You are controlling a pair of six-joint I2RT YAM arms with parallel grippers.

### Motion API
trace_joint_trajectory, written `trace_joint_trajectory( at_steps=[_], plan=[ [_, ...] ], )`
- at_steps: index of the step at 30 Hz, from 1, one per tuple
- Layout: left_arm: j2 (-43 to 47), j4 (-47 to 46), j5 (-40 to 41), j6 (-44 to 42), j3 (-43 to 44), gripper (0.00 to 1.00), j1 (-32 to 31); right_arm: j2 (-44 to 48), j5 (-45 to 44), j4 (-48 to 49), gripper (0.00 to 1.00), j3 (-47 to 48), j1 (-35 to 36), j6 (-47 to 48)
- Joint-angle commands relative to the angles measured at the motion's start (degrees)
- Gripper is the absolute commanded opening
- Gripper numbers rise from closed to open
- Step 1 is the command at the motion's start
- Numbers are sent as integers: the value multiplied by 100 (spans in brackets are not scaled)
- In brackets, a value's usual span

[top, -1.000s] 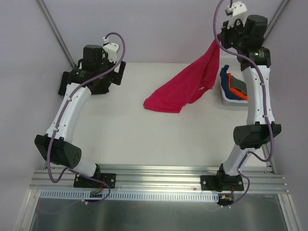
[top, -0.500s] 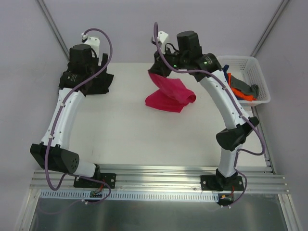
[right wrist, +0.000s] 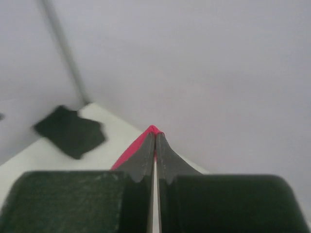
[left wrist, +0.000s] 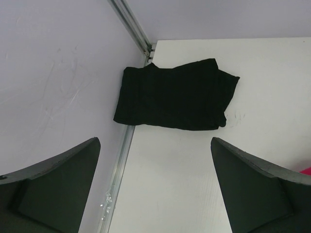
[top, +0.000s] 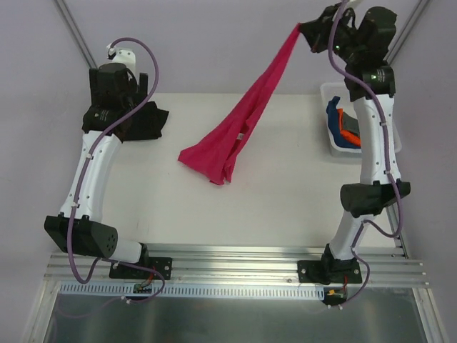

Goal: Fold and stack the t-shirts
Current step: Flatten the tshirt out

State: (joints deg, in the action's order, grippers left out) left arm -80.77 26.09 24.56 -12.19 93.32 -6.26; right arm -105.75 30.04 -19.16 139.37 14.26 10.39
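A crimson-pink t-shirt (top: 235, 132) hangs stretched in the air, its lower end resting on the table (top: 214, 207) at the middle. My right gripper (top: 303, 30) is raised high at the back right and is shut on the shirt's top edge; a strip of the pink cloth (right wrist: 138, 148) shows at the pinched fingertips. A folded black t-shirt (left wrist: 175, 94) lies in the table's back left corner, partly under the left arm in the top view (top: 146, 123). My left gripper (left wrist: 155, 160) hovers open just in front of it, holding nothing.
A white lattice basket (top: 335, 139) at the right edge holds blue and orange cloth (top: 343, 128), partly hidden by the right arm. A metal frame post (top: 78, 43) rises at the back left corner, and a rail (left wrist: 121, 160) runs along the table's left edge.
The right arm swung back from the table's middle up to the back right, lifting the pink t-shirt and stretching it out. The left arm moved too, rising a little.
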Motion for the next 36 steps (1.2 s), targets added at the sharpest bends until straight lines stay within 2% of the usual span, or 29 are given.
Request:
trace_joint_trajectory(
  at_steps=[1,2,4,5,8,11,13,15,16,18,20,22,24,28,32,36],
  plan=[
    [-9,-156,-38,76,310,99,2,-682,-1112,-263,0,-199,-1064,531],
    [-17,-148,-91,102,292,99,2,-779,-1289,-542,0,-252,-1188,1291],
    [-17,-148,-144,111,283,99,-7,-963,-1956,-825,0,-523,-1408,2016],
    [9,-148,-240,102,249,99,-7,-1017,-2132,-1322,0,-560,-1409,2776],
    [52,-69,-477,85,222,99,-24,-895,-2047,-2116,1,-1199,-1409,3083],
    [105,333,-1512,-90,170,99,-94,-492,-1739,-2415,1,-2173,-1330,2933],
    [88,738,-2889,-205,169,97,-147,-368,-1677,-2584,1,-2466,-1128,2968],
    [79,1265,-3726,-389,29,94,-243,-165,-1660,-2619,1,-2809,-988,2916],
    [44,1424,-4104,-486,-198,94,-531,-130,-1686,-2619,1,-2854,-943,2898],
    [-44,1705,-3977,-1099,-488,94,-971,-121,-1729,-2602,1,-2846,-890,2863],
    [-149,1698,-3407,-1818,-1103,97,-1613,-147,-1843,-2567,1,-2775,-881,2810],
    [-298,1663,-3020,-2181,-1481,99,-1991,-191,-2002,-2558,1,-2705,-872,2802],
    [-500,1567,-2791,-2200,-1580,99,-2107,-156,-1985,-2558,1,-2731,-855,2784],
    [-1351,1444,-2079,-2218,-1344,99,-2388,-86,-1906,-2593,1,-2836,-776,2714],
    [-2029,1321,-1578,-2182,-764,93,-2520,37,-1906,-2549,1,-3012,-679,2714],
    [-2583,837,-620,-2709,-464,90,-3143,178,-1967,-2479,1,-3241,-574,2784]
  ],
)
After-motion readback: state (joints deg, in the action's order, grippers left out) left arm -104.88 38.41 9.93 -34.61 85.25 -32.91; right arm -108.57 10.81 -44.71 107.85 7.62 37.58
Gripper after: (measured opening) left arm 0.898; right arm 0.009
